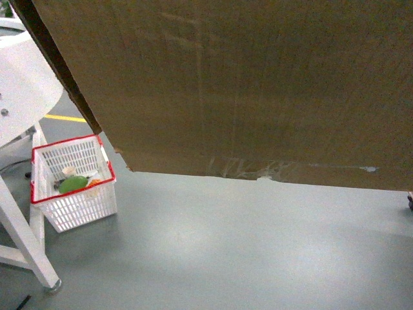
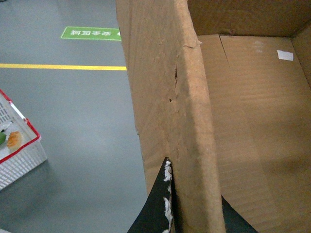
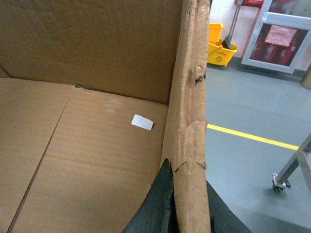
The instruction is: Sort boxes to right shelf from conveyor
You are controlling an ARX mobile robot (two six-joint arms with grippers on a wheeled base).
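1. One brown cardboard box [image 1: 245,84] filled most of the head view, raised above the grey floor [image 1: 213,245]; a red-rimmed white basket [image 1: 74,184] sat lower left.
2. Left fingers [image 2: 192,204] pinched the box's ragged wall (one inside, one outside).
3. Right fingers [image 3: 187,204] clamped the opposite wall likewise.

The large brown corrugated cardboard carton [image 1: 245,84] is blocking the head view's upper part; grey floor [image 1: 226,252] is lying open below, a red-rimmed white plastic basket [image 1: 74,184] standing lower left.
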